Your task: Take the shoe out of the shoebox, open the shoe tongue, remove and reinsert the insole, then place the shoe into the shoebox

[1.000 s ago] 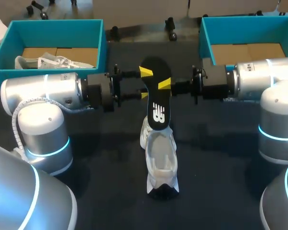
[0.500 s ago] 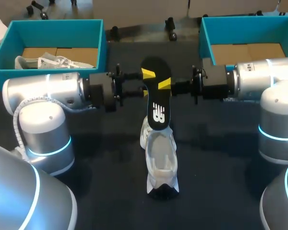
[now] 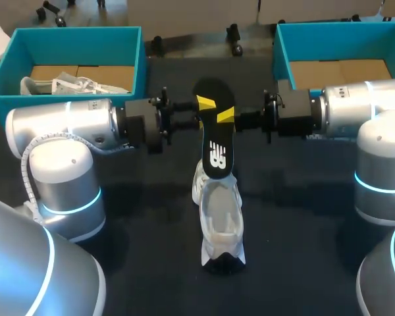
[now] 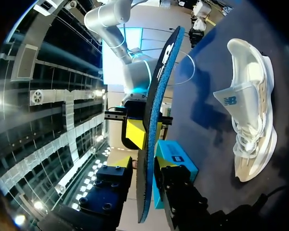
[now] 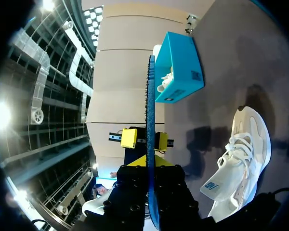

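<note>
The shoe, a white sneaker, was seen lying on the dark table between the two arms, outside both teal shoeboxes. Its black insole was held raised over the shoe's far end, clamped from both sides by the right gripper. The left gripper was spread, the insole between its fingers but not clasped. Another white shoe lay in the left shoebox.
</note>
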`<action>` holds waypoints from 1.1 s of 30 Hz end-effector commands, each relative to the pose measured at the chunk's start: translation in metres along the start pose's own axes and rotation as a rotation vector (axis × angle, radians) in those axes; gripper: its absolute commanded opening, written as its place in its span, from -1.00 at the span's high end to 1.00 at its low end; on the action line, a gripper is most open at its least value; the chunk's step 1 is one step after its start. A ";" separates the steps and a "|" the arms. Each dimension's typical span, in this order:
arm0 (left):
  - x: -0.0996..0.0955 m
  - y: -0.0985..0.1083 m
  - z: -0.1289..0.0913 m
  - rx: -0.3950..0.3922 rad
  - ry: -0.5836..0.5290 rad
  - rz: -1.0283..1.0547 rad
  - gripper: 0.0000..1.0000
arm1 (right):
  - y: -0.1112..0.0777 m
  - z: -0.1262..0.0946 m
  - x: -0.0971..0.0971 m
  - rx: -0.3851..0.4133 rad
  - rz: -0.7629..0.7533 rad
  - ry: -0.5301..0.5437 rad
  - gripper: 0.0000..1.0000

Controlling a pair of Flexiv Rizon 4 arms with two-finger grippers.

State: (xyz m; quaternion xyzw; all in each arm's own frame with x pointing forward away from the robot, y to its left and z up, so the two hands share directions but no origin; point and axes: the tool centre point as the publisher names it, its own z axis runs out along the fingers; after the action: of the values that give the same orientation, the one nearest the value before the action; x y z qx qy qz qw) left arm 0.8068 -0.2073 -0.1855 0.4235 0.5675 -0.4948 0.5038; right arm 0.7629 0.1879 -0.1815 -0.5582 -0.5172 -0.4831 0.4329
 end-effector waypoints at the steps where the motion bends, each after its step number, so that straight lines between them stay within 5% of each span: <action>1: 0.001 0.001 0.003 -0.005 0.000 0.002 0.47 | 0.000 0.002 0.000 -0.003 0.000 -0.001 1.00; 16: 0.004 0.006 0.007 -0.012 0.002 0.005 0.69 | 0.000 0.002 0.000 -0.003 0.000 -0.001 1.00; 20: 0.004 0.007 0.007 0.001 0.002 0.009 0.62 | 0.000 0.002 0.000 -0.003 0.000 -0.001 1.00; 27: 0.003 0.010 0.009 0.008 0.001 0.010 0.82 | 0.000 0.002 0.000 -0.003 0.000 -0.001 1.00; 28: 0.004 0.010 0.009 0.009 0.002 0.010 1.00 | 0.000 0.002 0.000 -0.003 0.000 -0.001 1.00; 33: 0.005 0.011 0.010 0.018 0.004 0.010 1.00 | 0.000 0.002 0.000 -0.003 0.000 -0.001 1.00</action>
State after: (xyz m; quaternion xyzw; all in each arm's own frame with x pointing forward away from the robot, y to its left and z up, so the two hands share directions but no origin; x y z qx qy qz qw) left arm 0.8152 -0.2135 -0.1912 0.4299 0.5632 -0.4958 0.5021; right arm 0.7633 0.1876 -0.1817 -0.5585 -0.5170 -0.4832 0.4326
